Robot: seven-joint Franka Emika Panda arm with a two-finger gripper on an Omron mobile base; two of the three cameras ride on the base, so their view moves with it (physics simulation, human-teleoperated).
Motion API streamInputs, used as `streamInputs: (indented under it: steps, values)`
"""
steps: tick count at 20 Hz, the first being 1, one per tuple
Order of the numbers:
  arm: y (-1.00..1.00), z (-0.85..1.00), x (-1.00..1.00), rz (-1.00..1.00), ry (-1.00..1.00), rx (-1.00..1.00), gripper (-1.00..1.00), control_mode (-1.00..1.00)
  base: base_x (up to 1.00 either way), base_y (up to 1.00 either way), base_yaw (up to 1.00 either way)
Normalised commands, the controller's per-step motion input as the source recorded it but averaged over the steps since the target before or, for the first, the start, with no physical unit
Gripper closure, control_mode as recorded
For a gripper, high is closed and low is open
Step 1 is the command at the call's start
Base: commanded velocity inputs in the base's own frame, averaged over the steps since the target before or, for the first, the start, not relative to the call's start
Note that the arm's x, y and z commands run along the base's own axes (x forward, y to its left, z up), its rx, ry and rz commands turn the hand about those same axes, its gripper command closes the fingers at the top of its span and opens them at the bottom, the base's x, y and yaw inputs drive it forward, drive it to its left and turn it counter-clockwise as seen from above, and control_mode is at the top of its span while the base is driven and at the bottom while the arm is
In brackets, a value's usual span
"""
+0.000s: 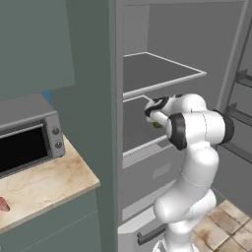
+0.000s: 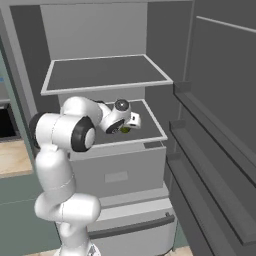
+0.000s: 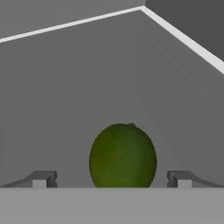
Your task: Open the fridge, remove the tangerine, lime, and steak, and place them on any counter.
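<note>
The fridge (image 1: 162, 29) stands open, its grey shelves bare apart from the lime. My arm reaches onto the middle shelf (image 2: 150, 125). The dark green lime (image 3: 122, 155) rests on that shelf, between the two spread fingertips of my gripper (image 3: 111, 179), with a gap on each side. From the base, the lime (image 2: 124, 130) peeks out just under the hand, and the gripper (image 1: 152, 115) is open. A pink-red steak (image 1: 2, 204) lies on the marble counter (image 1: 44, 182) at the far left edge. The tangerine is out of view.
A grey microwave (image 1: 24, 140) sits on the counter left of the fridge. The fridge door (image 2: 220, 100) with its door racks swings open on the right. An upper shelf (image 2: 105, 72) hangs above my hand, and the lower drawer (image 2: 130, 227) lies below.
</note>
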Motion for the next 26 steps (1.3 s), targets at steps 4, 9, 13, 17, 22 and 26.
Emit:
streamInputs:
  steps: [4, 9, 13, 17, 22, 26]
  values:
    - [0.0, -0.26, 0.35, 0.0, 0.02, 0.0, -1.0, -1.0, 0.0, 0.0, 0.0]
    - [0.0, -0.24, 0.33, 0.0, 0.04, 0.0, -1.0, -1.0, 0.0, 0.0, 0.0]
    - [0.0, -0.15, 0.3, 0.0, 0.06, 0.0, -1.0, -1.0, 0.0, 0.0, 0.0]
    - [-0.03, -0.21, 0.12, 0.0, 0.07, 0.0, 1.0, -1.0, 0.0, 0.0, 0.0]
    - [-0.21, -0.59, -0.38, 0.0, 0.05, 0.0, 1.0, -1.0, 0.0, 0.0, 0.0]
    - [-0.17, -0.4, -0.79, 0.0, 0.01, 0.0, 1.0, -1.0, 0.0, 0.0, 0.0]
